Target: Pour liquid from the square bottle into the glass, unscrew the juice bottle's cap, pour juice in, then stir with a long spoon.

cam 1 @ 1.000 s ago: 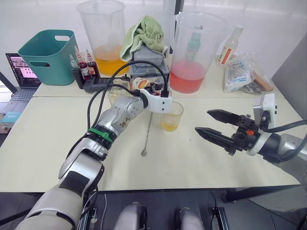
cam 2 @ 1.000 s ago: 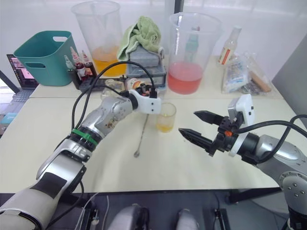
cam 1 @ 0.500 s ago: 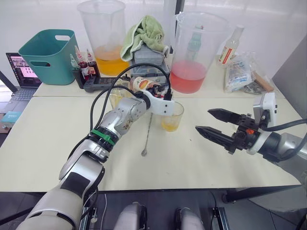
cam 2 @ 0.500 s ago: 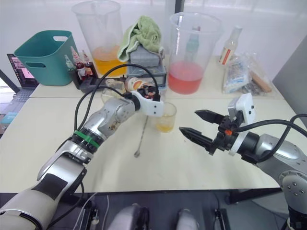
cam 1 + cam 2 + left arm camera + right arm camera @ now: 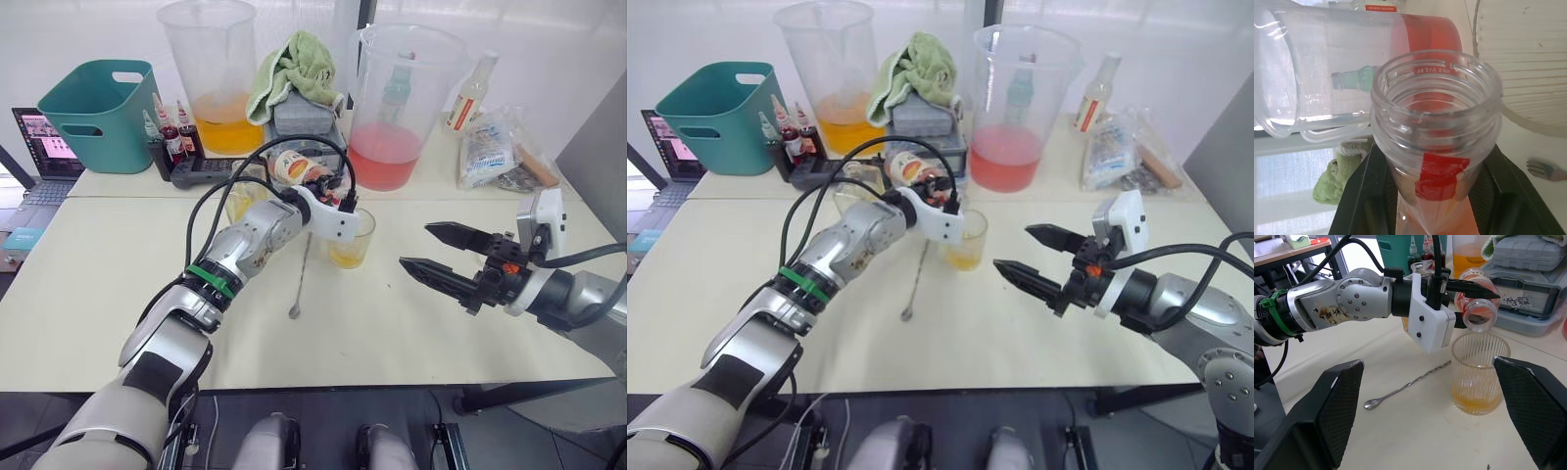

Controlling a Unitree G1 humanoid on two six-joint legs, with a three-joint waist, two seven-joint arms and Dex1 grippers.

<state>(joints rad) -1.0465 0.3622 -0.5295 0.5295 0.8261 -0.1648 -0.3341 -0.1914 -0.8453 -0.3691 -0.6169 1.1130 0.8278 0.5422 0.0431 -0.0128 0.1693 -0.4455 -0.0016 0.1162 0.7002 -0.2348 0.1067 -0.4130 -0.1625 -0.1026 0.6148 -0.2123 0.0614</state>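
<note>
While the juice bottle is gripped, uncapped, in the left end effector, its long axis is tipped mouth-down just above the glass; the right end effector hangs released beside it.

left gripper tips juice bottle over glass | spoon flat on table | right gripper spread wide

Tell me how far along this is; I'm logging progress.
Done: the glass already holds some amber liquid, and the juice bottle is uncapped. In hand: the left gripper tips that bottle over the glass. Left: stirring; the spoon lies on the table, and the right gripper waits open.
</note>
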